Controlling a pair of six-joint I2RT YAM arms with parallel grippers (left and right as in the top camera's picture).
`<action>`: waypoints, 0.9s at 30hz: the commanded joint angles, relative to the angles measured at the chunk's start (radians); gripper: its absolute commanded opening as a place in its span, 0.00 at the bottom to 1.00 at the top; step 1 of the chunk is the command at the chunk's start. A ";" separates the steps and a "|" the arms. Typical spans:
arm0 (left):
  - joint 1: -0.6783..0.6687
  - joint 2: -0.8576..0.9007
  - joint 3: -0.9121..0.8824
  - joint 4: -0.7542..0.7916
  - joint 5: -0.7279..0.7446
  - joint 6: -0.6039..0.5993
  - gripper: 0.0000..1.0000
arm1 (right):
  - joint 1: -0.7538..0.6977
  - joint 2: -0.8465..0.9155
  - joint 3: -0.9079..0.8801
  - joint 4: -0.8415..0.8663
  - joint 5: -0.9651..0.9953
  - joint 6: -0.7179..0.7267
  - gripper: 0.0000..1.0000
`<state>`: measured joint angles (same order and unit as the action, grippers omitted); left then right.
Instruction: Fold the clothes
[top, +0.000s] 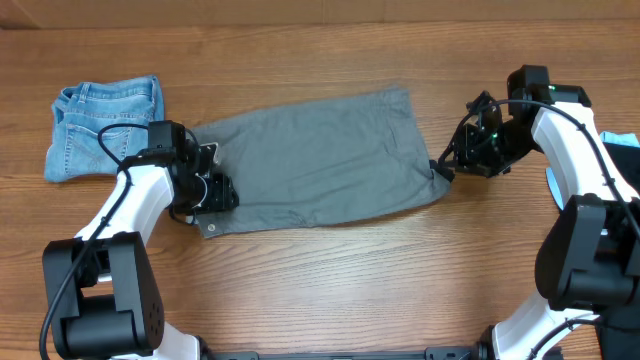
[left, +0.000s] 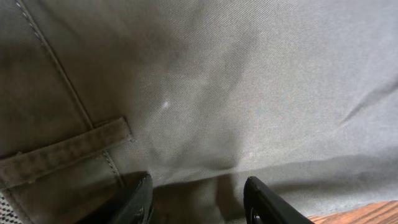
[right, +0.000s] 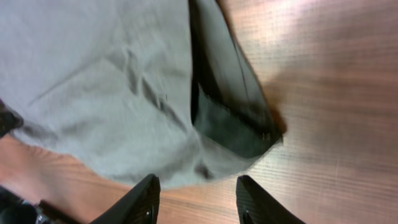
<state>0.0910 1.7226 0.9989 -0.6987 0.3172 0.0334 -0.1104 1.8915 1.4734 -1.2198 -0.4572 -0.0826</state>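
Note:
The clothes, a pair of grey shorts, lie folded lengthwise and flat across the middle of the table. My left gripper rests on their left end by the waistband, close to a belt loop. Its jaws stand apart, with grey cloth spread under and between the fingers. My right gripper hovers at the shorts' right end. It is open over bare wood, just off the hem corner, and holds nothing.
A smaller pair of blue denim shorts lies at the far left, beside the left arm. A light-blue item shows at the right edge behind the right arm. Bare wooden table lies in front of the shorts.

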 joint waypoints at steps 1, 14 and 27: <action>-0.002 0.011 -0.016 -0.001 -0.014 0.019 0.52 | 0.011 -0.031 0.003 -0.020 0.038 0.016 0.44; -0.002 0.011 -0.016 0.000 -0.013 0.019 0.54 | 0.110 -0.031 -0.229 0.307 0.090 0.096 0.60; -0.002 0.011 -0.016 0.000 -0.013 0.019 0.55 | 0.138 -0.037 -0.176 0.206 0.114 0.092 0.04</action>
<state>0.0910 1.7226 0.9989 -0.6987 0.3168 0.0334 0.0566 1.8896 1.2312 -0.9897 -0.3481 0.0231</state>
